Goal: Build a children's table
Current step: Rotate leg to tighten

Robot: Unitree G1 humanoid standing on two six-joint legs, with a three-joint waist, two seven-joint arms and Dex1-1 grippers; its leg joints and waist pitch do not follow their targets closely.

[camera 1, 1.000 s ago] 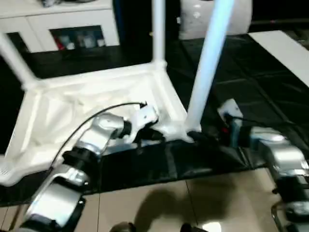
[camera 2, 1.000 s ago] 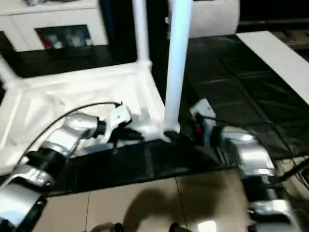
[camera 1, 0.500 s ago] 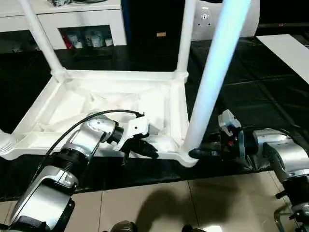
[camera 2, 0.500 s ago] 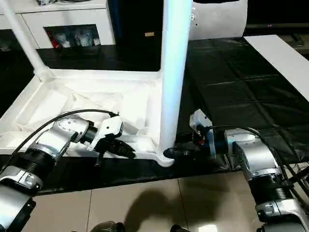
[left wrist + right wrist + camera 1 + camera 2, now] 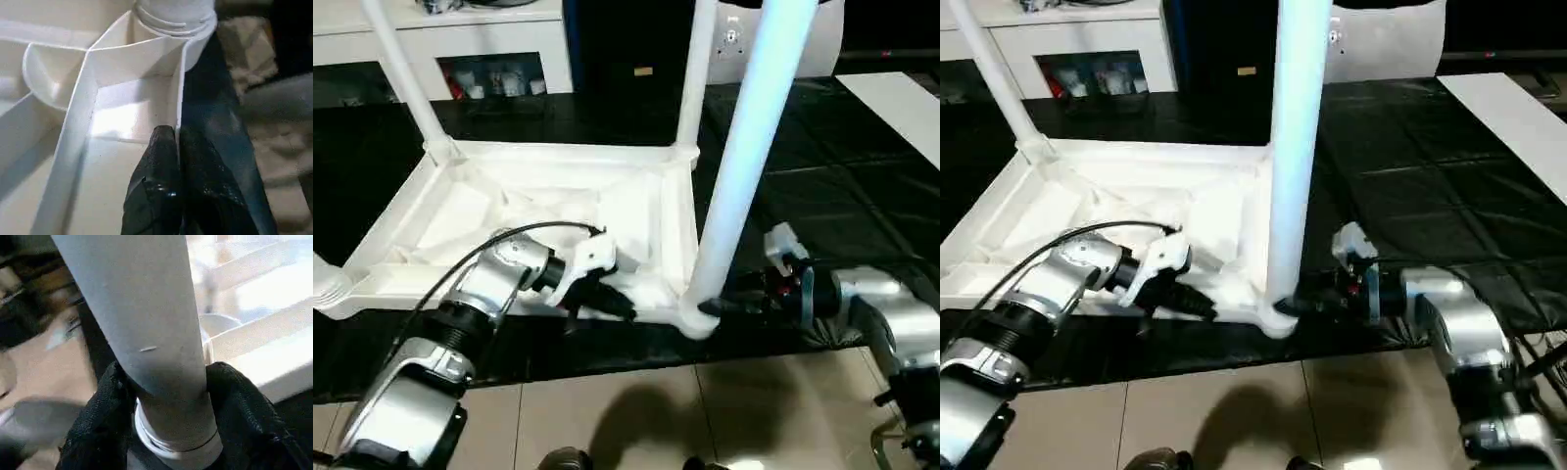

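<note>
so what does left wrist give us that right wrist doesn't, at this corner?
Left wrist view alone: the left gripper shut on the thin side wall of the table top, one finger on each face, plus the ribbed underside.

Right wrist view alone: the right gripper clamped around the base of the near leg, a finger on each side.

Both: the round corner socket with the leg seated in it, and the dark mat beside the corner.
</note>
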